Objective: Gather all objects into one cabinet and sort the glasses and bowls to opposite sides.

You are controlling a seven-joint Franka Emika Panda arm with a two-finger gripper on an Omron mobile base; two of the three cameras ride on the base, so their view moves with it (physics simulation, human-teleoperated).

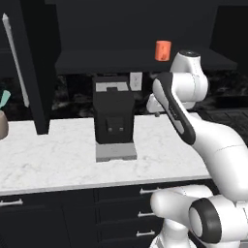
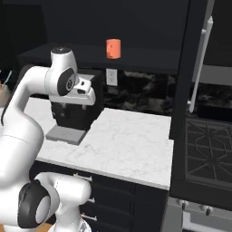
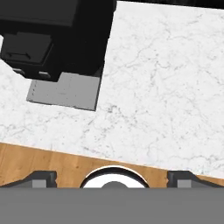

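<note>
**Gripper spread wide and empty above counter; one orange cup on cabinet shelf**

The gripper (image 3: 112, 179) points down at the white marble counter (image 3: 166, 87); its fingertips (image 3: 41, 178) sit far apart with nothing between them. Below it, the black coffee machine (image 3: 52, 35) on its grey base plate (image 3: 65, 91) is near, to one side. A strip of wood floor (image 3: 43, 159) shows past the counter edge.

An orange cup (image 1: 162, 50) stands upright on the dark shelf (image 1: 121, 60) of the black upper cabinet, above and right of the coffee machine, well apart from the gripper. Cabinet door (image 2: 195, 68) with long silver bar handle (image 2: 200, 63) stands open at the right. Stove (image 2: 206, 145) sits beside the counter.
</note>
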